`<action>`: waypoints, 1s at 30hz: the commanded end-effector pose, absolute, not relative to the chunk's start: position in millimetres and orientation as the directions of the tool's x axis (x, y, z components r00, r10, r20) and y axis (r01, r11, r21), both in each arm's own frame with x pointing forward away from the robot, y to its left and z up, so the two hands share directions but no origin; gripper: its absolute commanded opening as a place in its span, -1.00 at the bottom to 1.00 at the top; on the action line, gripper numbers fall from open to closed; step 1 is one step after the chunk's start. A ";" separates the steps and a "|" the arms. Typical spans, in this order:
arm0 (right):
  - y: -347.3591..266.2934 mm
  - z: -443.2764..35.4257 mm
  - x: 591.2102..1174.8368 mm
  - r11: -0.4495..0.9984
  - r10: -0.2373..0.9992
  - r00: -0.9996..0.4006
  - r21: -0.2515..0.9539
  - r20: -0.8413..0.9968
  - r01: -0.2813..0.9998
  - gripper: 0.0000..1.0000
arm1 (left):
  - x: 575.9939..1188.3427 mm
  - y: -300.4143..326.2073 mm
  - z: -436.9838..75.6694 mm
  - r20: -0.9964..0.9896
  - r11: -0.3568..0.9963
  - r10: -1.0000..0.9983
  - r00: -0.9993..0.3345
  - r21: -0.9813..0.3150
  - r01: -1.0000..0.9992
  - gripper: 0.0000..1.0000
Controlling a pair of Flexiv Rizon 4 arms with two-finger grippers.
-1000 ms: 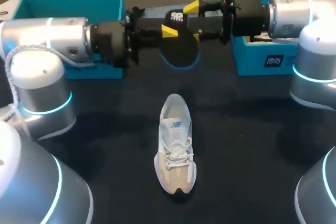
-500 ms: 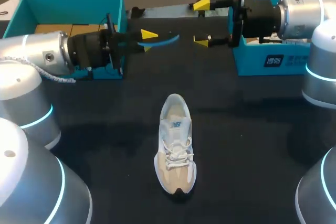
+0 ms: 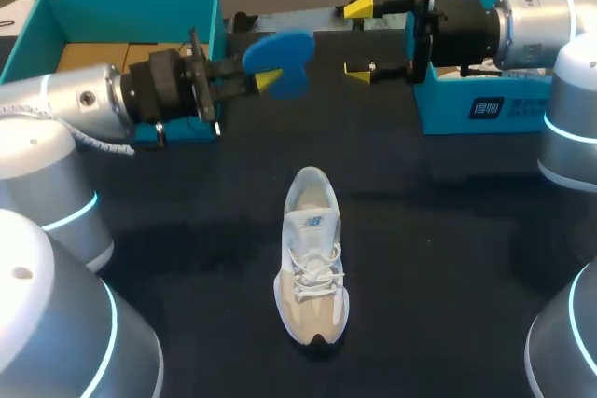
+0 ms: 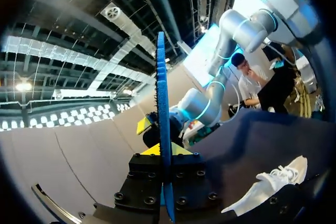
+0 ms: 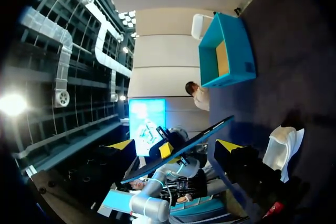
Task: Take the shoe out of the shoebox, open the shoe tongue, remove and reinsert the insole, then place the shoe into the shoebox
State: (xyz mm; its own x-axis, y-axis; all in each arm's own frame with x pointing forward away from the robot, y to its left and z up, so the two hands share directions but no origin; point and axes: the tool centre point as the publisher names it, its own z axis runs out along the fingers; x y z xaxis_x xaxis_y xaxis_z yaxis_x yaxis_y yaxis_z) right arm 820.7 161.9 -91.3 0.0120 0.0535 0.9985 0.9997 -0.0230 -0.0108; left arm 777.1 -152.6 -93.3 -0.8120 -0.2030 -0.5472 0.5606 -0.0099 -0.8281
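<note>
Insole (image 3: 280,51) rotated blue-face-up, left pincer (image 3: 266,77) gripping

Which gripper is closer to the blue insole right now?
Left. The left gripper is shut on the insole; the right gripper hangs open beside it, not touching.

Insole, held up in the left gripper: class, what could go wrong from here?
The left gripper pinches the insole by its side edge, so it may slip or bend going in. The shoe lies unheld, with the right gripper open and well away; a push could shove it aside.
</note>
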 end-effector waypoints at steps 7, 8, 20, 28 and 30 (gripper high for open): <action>162.9 -92.0 820.4 -0.025 0.053 0.012 -0.011 0.999 1.000 1.00 | 777.6 -145.8 -74.2 0.450 -0.003 -0.111 -0.886 -0.892 -0.453 -1.00; 162.9 -92.0 820.4 -0.025 0.053 0.012 -0.011 0.999 1.000 1.00 | 781.4 -143.4 -78.6 0.444 0.001 -0.118 -0.888 -0.895 -0.447 -1.00; 162.9 -92.0 820.4 -0.025 0.053 0.012 -0.011 0.999 1.000 1.00 | 785.5 -141.0 -83.1 0.353 0.013 -0.154 -0.923 -0.933 -0.359 -1.00; 162.9 -92.0 820.4 -0.025 0.053 0.012 -0.011 0.999 1.000 1.00 | 795.3 -145.9 -101.8 0.766 -0.011 -0.099 -0.635 -0.639 -0.770 -1.00; 162.9 -92.0 820.4 -0.025 0.053 0.012 -0.011 0.999 1.000 1.00 | 797.3 -146.4 -104.9 0.821 -0.016 -0.097 -0.562 -0.566 -0.824 -1.00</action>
State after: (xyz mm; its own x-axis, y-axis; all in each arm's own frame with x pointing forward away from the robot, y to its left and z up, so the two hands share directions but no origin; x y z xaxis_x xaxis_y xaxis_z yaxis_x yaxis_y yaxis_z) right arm 820.8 161.5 -92.1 0.0110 0.0512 0.9986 0.9997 -0.0224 -0.0098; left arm 787.2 -142.9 -100.2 -0.8976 -0.1523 0.4138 -0.4160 -0.0185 -0.9092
